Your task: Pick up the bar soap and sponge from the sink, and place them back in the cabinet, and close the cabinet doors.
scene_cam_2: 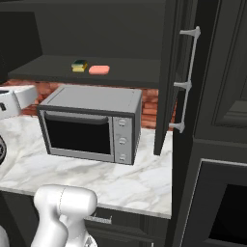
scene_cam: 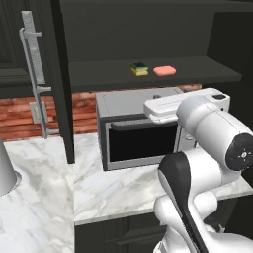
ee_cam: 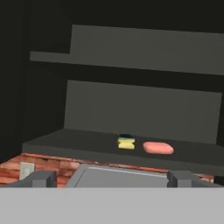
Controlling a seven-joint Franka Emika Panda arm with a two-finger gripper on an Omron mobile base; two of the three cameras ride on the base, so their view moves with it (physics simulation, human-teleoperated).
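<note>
1. Hand view looks into the open cabinet (ee_cam: pixel 144 109): the sponge (ee_cam: pixel 126 142) and the bar soap (ee_cam: pixel 158 148) lie side by side on its lower shelf (ee_cam: pixel 78 142), close together but not touching.
2. The sponge is yellow with its dark green layer on top; the bar soap is a pink rounded slab lying flat.
3. The gripper (ee_cam: pixel 112 178) points at the shelf from in front, above the microwave (ee_cam: pixel 118 177). Its jaws stand wide apart and hold nothing; both fingertips (ee_cam: pixel 39 178) show at the bottom of the hand view.
4. In the left base view the sponge (scene_cam: pixel 139 68) sits left of the bar soap (scene_cam: pixel 164 70), above the microwave (scene_cam: pixel 141 131), which stands on the marble table (scene_cam: pixel 118 190).
5. The right base view shows the same pair, sponge (scene_cam_2: pixel 79 65) and bar soap (scene_cam_2: pixel 99 69), above the microwave (scene_cam_2: pixel 91 123).
6. Both cabinet doors are swung open: one at the left of the left base view (scene_cam: pixel 62 79), with its silver bar handle (scene_cam: pixel 34 74), and one at the right of the right base view (scene_cam_2: pixel 169 72), with its handle (scene_cam_2: pixel 185 79).
7. A red brick wall (scene_cam: pixel 20 116) runs behind the table (scene_cam_2: pixel 120 178), below the shelf.
</note>
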